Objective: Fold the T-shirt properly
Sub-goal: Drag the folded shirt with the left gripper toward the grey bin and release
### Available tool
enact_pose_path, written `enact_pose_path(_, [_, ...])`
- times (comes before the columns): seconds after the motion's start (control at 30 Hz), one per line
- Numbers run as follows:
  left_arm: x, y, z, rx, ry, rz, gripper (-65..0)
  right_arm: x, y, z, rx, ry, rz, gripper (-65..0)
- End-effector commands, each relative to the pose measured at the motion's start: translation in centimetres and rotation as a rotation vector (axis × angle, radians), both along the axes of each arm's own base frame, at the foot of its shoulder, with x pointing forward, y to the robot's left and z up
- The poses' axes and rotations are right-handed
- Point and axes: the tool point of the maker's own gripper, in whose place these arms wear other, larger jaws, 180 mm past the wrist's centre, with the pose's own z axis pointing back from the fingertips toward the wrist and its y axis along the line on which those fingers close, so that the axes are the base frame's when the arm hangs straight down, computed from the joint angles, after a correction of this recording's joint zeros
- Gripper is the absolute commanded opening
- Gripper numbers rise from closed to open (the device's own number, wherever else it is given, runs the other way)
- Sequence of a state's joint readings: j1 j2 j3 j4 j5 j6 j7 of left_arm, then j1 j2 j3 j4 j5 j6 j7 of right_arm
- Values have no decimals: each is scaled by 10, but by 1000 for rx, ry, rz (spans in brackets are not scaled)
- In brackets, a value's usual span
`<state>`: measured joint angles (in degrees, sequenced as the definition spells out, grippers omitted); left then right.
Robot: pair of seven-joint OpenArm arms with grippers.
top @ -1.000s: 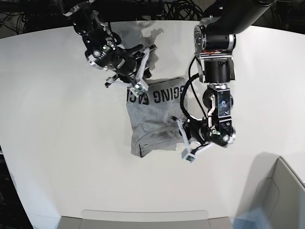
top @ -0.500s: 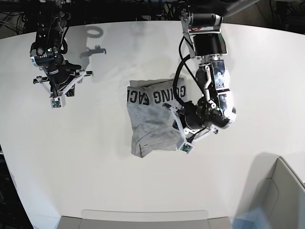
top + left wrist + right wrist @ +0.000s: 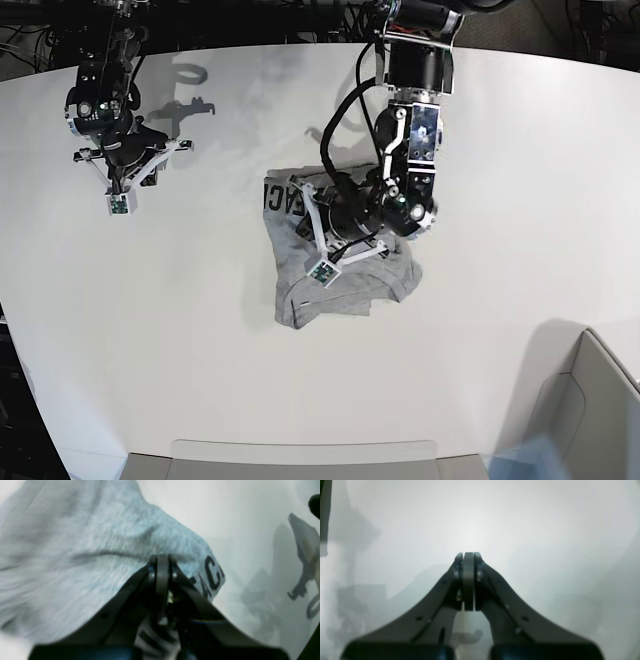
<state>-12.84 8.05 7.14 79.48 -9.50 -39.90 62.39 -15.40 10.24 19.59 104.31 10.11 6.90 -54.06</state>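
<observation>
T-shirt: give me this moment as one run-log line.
T-shirt: partly folded, lettering half covered | left hand: shut, over the cloth | right hand: shut, empty, away over the bare table

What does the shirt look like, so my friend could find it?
Look at the middle of the big white table. A crumpled grey T-shirt lies there, partly under the left gripper. It is the only cloth, with black capital letters along one edge.
</observation>
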Motion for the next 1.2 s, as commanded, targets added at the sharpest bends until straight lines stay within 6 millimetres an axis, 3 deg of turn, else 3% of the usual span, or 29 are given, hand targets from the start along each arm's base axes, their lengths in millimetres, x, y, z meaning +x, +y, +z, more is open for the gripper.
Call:
enact_pose_path(0.0, [4, -7, 0, -17, 5, -11, -650, 6, -2, 10, -13, -38, 7, -650])
enact_pose_path(0.17, [-7, 16, -49, 17, 111, 1, -650, 1, -5, 7, -16, -25, 2, -650])
enact_pose_path(0.27, [-7, 51, -66, 71, 126, 26, -650, -5, -5, 3, -16, -12, 1, -650])
enact_pose_path(0.33, [-9, 87, -78, 136, 140, 47, -650, -5, -6, 3, -18, -10, 1, -650])
enact_pose_path(0.67, [-10, 242, -93, 356, 128, 160, -650, -4, -2, 3, -10, -11, 8, -650])
enact_pose_path(0.77, [-7, 270, -85, 395, 106, 180, -650, -4, -2, 3, -10, -11, 8, -650])
enact_pose_path(0.93, [34, 278, -31, 436, -60, 170, -650, -3, 0, 4, -2, -17, 8, -650])
enact_pose_path(1.03, [54, 268, 25, 484, -211, 142, -650, 10, 7, 24, 6, -88, 6, -650])
enact_pose_path(1.17, [67, 274, 104, 524, -397, 207, -650, 19, 16, 61, -7, -195, 32, -650])
